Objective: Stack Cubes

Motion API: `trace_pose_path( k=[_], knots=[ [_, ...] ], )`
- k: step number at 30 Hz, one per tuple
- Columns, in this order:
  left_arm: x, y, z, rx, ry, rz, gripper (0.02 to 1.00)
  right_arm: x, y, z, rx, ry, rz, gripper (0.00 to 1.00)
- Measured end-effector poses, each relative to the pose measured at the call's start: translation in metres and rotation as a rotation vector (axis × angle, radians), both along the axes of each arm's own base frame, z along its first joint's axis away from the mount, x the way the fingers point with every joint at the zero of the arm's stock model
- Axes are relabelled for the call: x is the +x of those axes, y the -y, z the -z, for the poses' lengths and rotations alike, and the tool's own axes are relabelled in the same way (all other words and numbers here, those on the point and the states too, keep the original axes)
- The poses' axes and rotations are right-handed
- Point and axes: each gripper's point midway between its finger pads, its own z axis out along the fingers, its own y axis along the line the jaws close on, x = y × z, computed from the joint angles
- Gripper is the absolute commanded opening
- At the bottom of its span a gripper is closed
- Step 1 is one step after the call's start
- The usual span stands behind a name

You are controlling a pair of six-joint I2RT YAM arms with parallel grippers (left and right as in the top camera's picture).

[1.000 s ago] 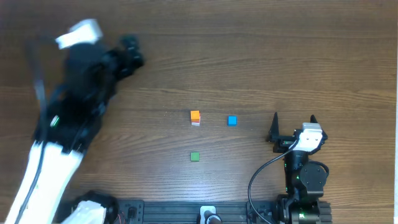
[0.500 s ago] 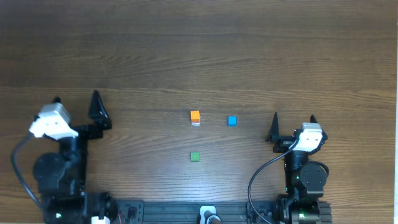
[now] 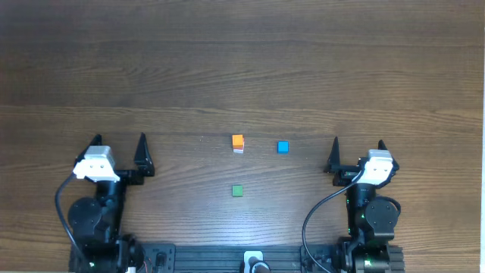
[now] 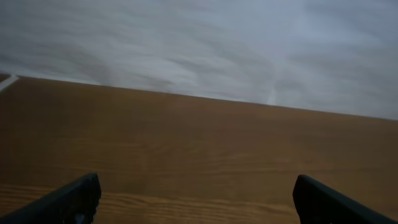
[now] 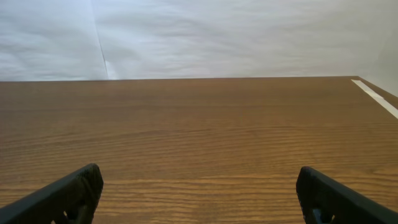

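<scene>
An orange cube [image 3: 238,140] sits on top of a white one [image 3: 239,150] near the middle of the wooden table [image 3: 242,68]. A blue cube [image 3: 283,147] lies just to its right, and a green cube [image 3: 237,191] lies nearer the front. My left gripper [image 3: 119,145] stands open at the front left, well away from the cubes, nothing between its fingers [image 4: 74,198]. My right gripper [image 3: 358,147] stands open at the front right, also apart from the cubes, with bare table between its fingers [image 5: 68,193].
Both arm bases stand on a black rail [image 3: 250,258] along the front edge. A pale wall [image 5: 199,37] rises beyond the table's far edge. Bare wood stretches across the far half of the table.
The left arm has swung down from the far left of the table and folded back to rest at the front left. The right arm and the cubes have not moved.
</scene>
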Motion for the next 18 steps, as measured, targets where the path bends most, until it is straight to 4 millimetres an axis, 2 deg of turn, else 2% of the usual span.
trace_pose_path(
  k=[10, 18],
  knots=[
    [0.001, 0.003, 0.021, -0.002, -0.029, 0.013, 0.998, 0.000, 0.000, 0.000, 0.000, 0.000, 0.000, 0.993],
    [0.001, 0.003, 0.022, -0.002, -0.031, 0.013, 0.998, 0.000, 0.000, 0.000, 0.000, 0.000, 0.000, 0.991]
  ],
)
